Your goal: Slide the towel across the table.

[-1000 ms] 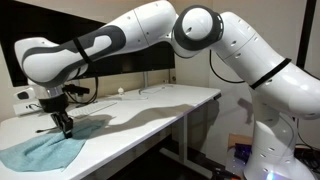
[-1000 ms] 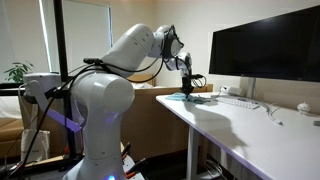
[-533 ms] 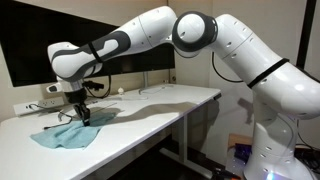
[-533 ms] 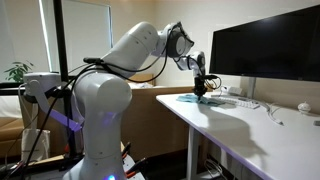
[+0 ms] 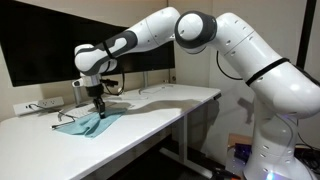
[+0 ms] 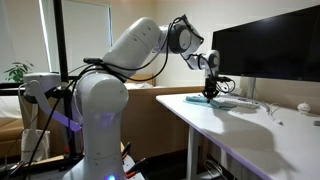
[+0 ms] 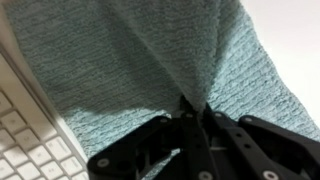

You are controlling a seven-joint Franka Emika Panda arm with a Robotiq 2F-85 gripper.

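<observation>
A light blue towel (image 5: 88, 122) lies crumpled on the white table (image 5: 150, 108), near the black monitor. It also shows in an exterior view (image 6: 215, 100) and fills most of the wrist view (image 7: 140, 55). My gripper (image 5: 99, 109) points straight down onto the towel, also in an exterior view (image 6: 209, 93). In the wrist view the gripper (image 7: 193, 112) is shut, pinching a raised fold of the towel between its black fingers (image 7: 160, 140).
A white keyboard (image 7: 25, 130) lies right beside the towel. A black monitor (image 6: 265, 45) stands behind it. Cables and a small white object (image 6: 304, 107) lie further along the table. The table's front edge (image 5: 130, 135) is close.
My gripper has dragged the towel along the table toward the monitor, away from the near end. The towel has bunched up behind the gripper.
</observation>
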